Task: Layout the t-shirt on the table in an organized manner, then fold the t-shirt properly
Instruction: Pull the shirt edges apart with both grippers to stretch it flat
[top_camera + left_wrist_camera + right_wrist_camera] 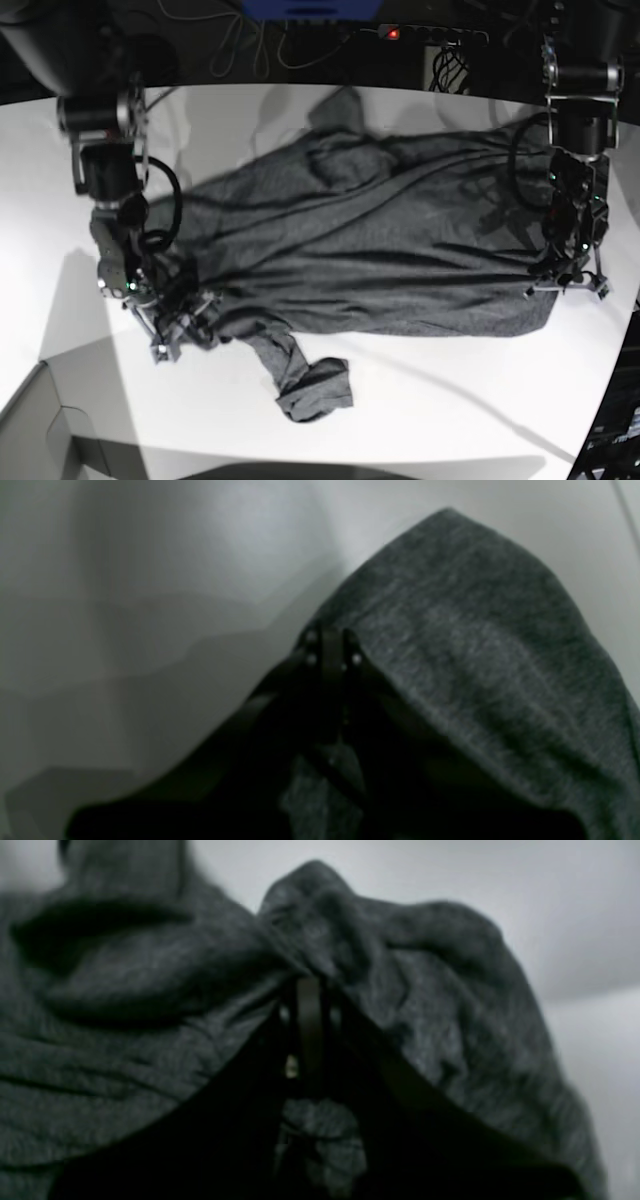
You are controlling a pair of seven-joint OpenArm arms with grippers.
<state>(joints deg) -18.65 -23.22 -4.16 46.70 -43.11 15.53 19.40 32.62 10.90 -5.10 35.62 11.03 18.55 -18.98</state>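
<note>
Heathered charcoal knit t-shirt (370, 250) lies wrinkled, stretched.

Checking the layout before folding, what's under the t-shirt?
The white table shows around the t-shirt, which lies spread across it. Whatever sits beneath the cloth is covered, so I can't tell if anything else is there.

White table (420, 400) with the t-shirt (370, 250) spread across it

We see the t-shirt lying wide across the table's middle, reaching from about nine o'clock to three o'clock, creased in long ridges. One sleeve trails toward six o'clock and ends in a crumpled fold; another bunch of cloth rises toward twelve o'clock near the far curved edge. At seven o'clock a grey box corner (40, 430) sits on the tabletop, apart from the cloth.
</note>
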